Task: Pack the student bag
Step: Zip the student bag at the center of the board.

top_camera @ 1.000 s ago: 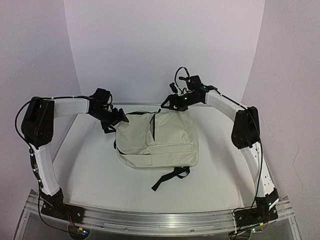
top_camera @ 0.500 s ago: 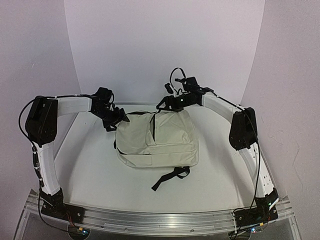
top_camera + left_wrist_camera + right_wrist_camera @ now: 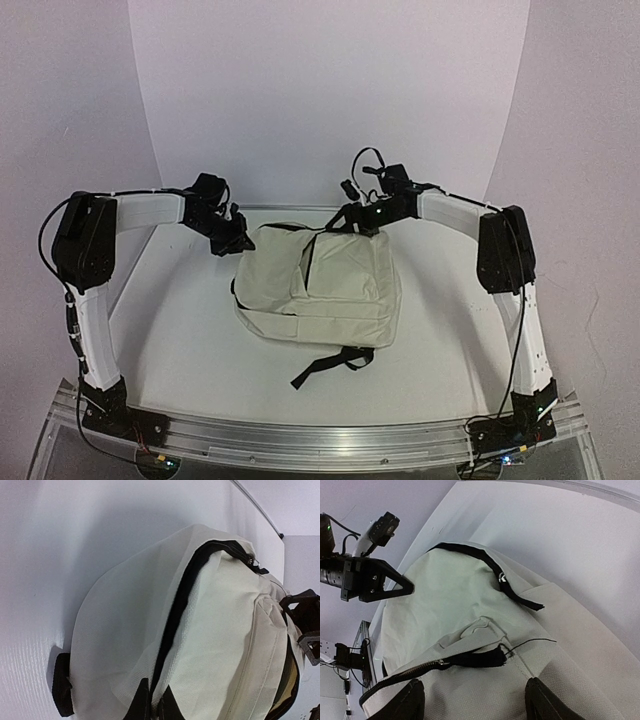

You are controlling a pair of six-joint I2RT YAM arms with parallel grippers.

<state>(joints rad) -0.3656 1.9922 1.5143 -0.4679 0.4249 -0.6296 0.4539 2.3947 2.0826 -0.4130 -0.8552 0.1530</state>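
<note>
The student bag (image 3: 320, 285) lies flat on the white table, cream with a black zipper (image 3: 185, 595) and a loose black strap (image 3: 325, 365) trailing toward the near edge. My left gripper (image 3: 232, 238) is at its upper left corner. In the left wrist view it (image 3: 152, 702) is shut on the cream fabric beside the zipper. My right gripper (image 3: 350, 222) is over the bag's top edge. Its fingers (image 3: 412, 700) stand wide apart above the fabric (image 3: 455, 595) near the zipper's end (image 3: 485, 657), holding nothing.
The white table (image 3: 180, 340) is backed by a curved white wall. An aluminium rail (image 3: 320, 440) with both arm bases runs along the near edge. A black zipper runs along the bag's top.
My left gripper has shut on the bag's corner fabric. The bag has shifted and turned slightly, its strap swinging left. My right gripper has drawn a little toward the near edge.
</note>
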